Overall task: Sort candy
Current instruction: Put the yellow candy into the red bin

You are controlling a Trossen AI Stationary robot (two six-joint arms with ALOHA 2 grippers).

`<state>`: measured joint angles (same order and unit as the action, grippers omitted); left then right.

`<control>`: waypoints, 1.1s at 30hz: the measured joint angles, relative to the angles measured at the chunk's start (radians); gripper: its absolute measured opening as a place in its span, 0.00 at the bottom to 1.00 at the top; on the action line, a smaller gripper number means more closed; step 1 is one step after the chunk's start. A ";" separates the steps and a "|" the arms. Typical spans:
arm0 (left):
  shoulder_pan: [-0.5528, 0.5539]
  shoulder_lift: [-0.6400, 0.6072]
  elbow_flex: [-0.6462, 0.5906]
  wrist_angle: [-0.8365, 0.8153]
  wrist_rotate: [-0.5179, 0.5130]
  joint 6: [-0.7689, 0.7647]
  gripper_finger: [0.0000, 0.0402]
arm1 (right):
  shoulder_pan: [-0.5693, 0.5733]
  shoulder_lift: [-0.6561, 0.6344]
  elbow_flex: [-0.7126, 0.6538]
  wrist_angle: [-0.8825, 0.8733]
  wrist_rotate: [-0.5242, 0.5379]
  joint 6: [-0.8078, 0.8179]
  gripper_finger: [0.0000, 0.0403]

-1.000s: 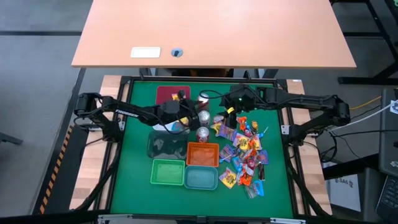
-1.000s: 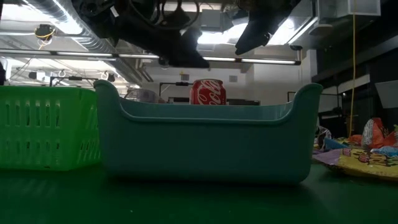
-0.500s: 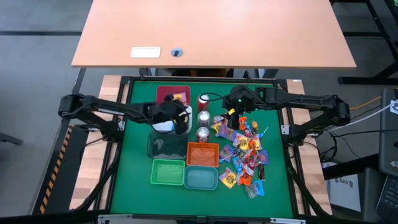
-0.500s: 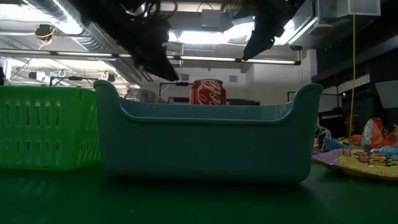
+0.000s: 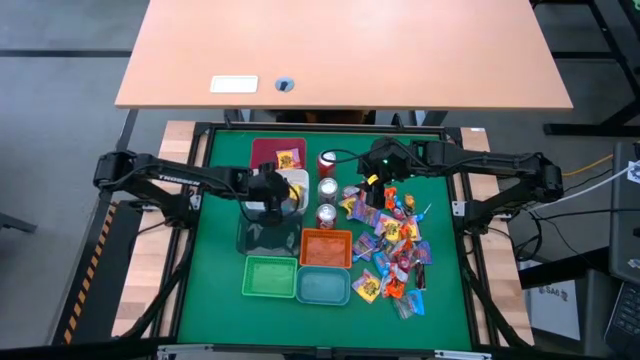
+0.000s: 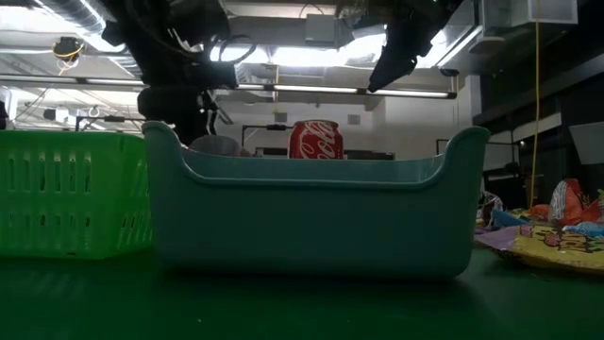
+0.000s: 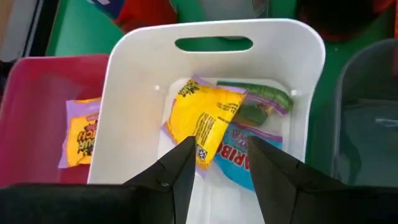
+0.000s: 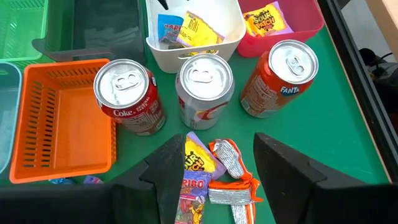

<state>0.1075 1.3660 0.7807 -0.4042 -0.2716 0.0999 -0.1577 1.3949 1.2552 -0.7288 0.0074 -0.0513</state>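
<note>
The left gripper (image 7: 217, 168) hangs over the white bin (image 7: 134, 93) with its fingers spread and nothing between them; just beyond its fingertips a yellow packet (image 7: 202, 115) lies on top of a blue Haribo packet (image 7: 239, 158), with a green-wrapped sweet (image 7: 261, 99) past those, all three inside the white bin; to one side of the gripper a yellow-and-purple packet (image 7: 81, 134) lies flat in the dark red bin (image 7: 25, 93), which sits just beside the white one; the right gripper (image 8: 208, 165) hovers with its fingers apart and empty above the near edge of the candy pile (image 5: 395, 245), a yellow Haribo packet (image 8: 194, 171) and a crumpled silver-and-orange wrapper (image 8: 230, 177) lying directly under it; ahead of its fingertips stand three cans in a row, the Coke can (image 8: 127, 93), a silver-topped can (image 8: 204, 87) and the Fanta can (image 8: 280, 78), all upright; beside the Coke can sits the orange bin (image 8: 56, 130), which looks empty; in the overhead view the green bin (image 5: 269, 276) and the teal bin (image 5: 323, 286) stand side by side, well short of both grippers, and the rest of the candy spreads over the green mat (image 5: 225, 160) below the right gripper
</note>
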 joint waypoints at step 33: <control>0.169 0.132 -0.007 0.125 0.242 -0.070 0.34 | 0.000 0.000 0.000 -0.001 0.000 0.000 0.47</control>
<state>0.2768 1.4976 0.7734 -0.2790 -0.0300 0.0299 -0.1574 1.3949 1.2552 -0.7294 0.0071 -0.0517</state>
